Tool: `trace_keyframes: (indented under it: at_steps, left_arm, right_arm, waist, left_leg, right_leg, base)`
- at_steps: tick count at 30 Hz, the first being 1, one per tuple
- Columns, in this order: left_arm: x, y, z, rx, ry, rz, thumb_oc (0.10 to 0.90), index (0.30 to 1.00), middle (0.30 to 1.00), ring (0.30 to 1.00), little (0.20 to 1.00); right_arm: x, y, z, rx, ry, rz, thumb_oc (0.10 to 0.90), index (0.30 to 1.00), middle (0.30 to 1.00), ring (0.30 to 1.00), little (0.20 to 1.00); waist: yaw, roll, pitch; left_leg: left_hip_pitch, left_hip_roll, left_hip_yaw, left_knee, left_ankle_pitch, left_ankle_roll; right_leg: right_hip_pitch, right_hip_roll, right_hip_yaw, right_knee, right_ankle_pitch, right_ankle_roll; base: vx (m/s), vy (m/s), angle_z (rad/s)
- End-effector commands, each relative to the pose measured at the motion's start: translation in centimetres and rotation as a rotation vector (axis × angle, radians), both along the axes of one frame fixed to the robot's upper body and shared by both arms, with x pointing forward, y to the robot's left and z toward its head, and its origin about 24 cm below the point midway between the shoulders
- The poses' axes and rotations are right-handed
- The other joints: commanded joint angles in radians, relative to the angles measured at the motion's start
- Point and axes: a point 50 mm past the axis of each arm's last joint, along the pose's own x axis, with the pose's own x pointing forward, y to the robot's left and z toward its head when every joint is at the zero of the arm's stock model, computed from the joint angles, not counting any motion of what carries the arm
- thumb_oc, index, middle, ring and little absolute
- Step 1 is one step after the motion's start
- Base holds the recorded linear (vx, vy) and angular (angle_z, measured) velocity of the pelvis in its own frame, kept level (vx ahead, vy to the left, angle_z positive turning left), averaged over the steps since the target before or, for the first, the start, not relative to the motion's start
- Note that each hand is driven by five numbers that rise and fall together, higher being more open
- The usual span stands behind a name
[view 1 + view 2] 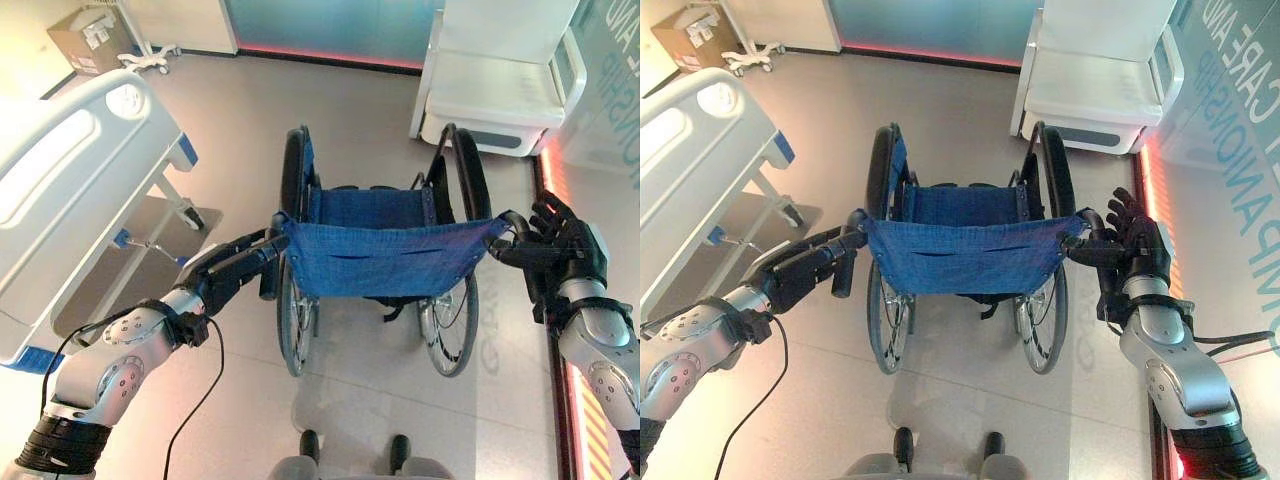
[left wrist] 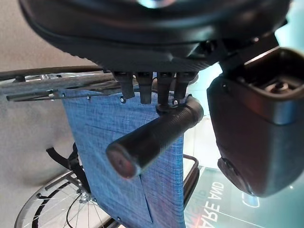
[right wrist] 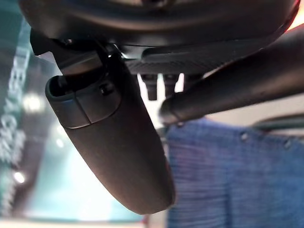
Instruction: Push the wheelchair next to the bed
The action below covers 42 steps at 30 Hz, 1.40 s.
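A wheelchair with a blue cloth backrest (image 1: 385, 255) stands straight ahead of me, its back towards me, on the pale floor. The white hospital bed (image 1: 70, 190) with blue corner trim lies to its left, a short gap away. My left hand (image 1: 225, 275) reaches to the left push handle (image 2: 152, 135), fingers straight and resting over the black grip, thumb beside it. My right hand (image 1: 560, 245) is open at the right push handle (image 3: 237, 90), fingers spread upward and the palm close against the grip's end.
A white padded unit (image 1: 500, 90) stands at the back right, beyond the wheelchair. A glass wall with lettering (image 1: 610, 100) runs along the right side. A cardboard box (image 1: 90, 40) and a wheeled stand base (image 1: 150, 60) sit at the far left.
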Motion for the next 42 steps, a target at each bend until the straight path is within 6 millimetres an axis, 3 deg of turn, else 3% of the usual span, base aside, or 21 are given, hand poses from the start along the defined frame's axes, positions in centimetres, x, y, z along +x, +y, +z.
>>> trace_keyframes:
  at_steps: [1,5,11,17,24,29,34,42]
  left_arm:
    - [1.4,-1.5,4.5,-0.027,-0.155,-0.110,0.800,0.900,0.900,0.900,0.900]
    - [1.6,-1.6,4.3,-0.021,-0.141,-0.115,0.800,0.900,0.900,0.900,0.900]
    - [1.8,-1.8,4.6,-0.017,-0.120,-0.112,0.800,0.900,0.900,0.900,0.900]
    - [1.9,-2.2,4.6,-0.023,-0.112,-0.119,0.800,0.900,0.900,0.900,0.900]
    - [2.0,-2.1,4.6,-0.033,-0.116,-0.126,0.800,0.900,0.900,0.900,0.900]
    - [2.2,-2.3,4.5,-0.039,-0.120,-0.129,0.800,0.900,0.900,0.900,0.900]
    - [2.6,-2.7,4.1,-0.036,-0.117,-0.135,0.800,0.900,0.900,0.900,0.900]
    - [3.0,-2.9,4.6,-0.040,-0.136,-0.128,0.800,0.900,0.900,0.900,0.900]
  right_arm:
    - [1.3,-0.2,6.3,-0.258,-0.208,-0.001,0.800,0.900,0.900,0.900,0.900]
    - [1.5,-1.0,6.6,-0.362,-0.195,-0.077,0.800,0.900,0.900,0.900,0.900]
    - [1.4,-2.5,8.9,-0.643,-0.244,-0.270,0.800,0.900,0.900,0.900,0.900]
    - [1.4,-2.7,10.4,-0.698,-0.318,-0.342,0.800,0.900,0.900,0.900,0.900]
    - [2.0,-2.6,9.3,-0.624,-0.249,-0.281,0.800,0.900,0.900,0.900,0.900]
    - [2.8,-2.1,7.1,-0.554,-0.141,-0.217,0.800,0.900,0.900,0.900,0.900]
    - [3.4,-2.5,4.5,-0.530,-0.032,-0.261,0.800,0.900,0.900,0.900,0.900]
    - [3.9,-2.4,3.4,-0.428,-0.018,-0.276,0.800,0.900,0.900,0.900,0.900]
  waist:
    - [-0.011,-0.004,-0.058]
    - [-0.012,-0.003,-0.057]
    - [-0.006,0.001,-0.049]
    - [-0.001,0.007,-0.048]
    - [-0.002,0.015,-0.045]
    - [-0.004,0.017,-0.042]
    - [-0.004,0.019,-0.032]
    - [-0.008,0.022,-0.012]
  left_leg:
    - [-0.030,0.015,0.030,0.003,0.017,-0.017]
    - [-0.027,0.016,0.031,0.003,0.017,-0.018]
    - [-0.025,0.015,0.021,0.003,0.019,-0.018]
    - [-0.029,0.014,0.015,0.003,0.019,-0.019]
    - [-0.038,0.012,0.010,0.003,0.020,-0.022]
    - [-0.041,0.012,0.012,0.003,0.022,-0.023]
    - [-0.045,0.013,0.013,0.003,0.026,-0.023]
    - [-0.052,0.010,0.011,0.003,0.027,-0.022]
  right_leg:
    - [-0.037,-0.010,0.025,0.001,0.060,0.020]
    - [-0.034,-0.009,0.027,0.001,0.059,0.021]
    - [-0.030,-0.008,0.028,0.001,0.058,0.024]
    - [-0.032,-0.010,0.027,0.001,0.057,0.026]
    - [-0.040,-0.016,0.025,0.001,0.057,0.029]
    - [-0.045,-0.019,0.021,0.001,0.059,0.028]
    - [-0.048,-0.019,0.020,0.001,0.060,0.024]
    - [-0.057,-0.019,0.023,0.002,0.064,0.022]
  base:
    - [0.00,0.000,0.00]
    - [0.00,0.000,0.00]
    - [0.01,-0.002,0.00]
    - [0.00,0.000,0.00]
    - [0.00,0.000,0.00]
    - [0.00,0.000,0.00]
    - [0.00,0.000,0.00]
    - [-0.03,-0.005,0.00]
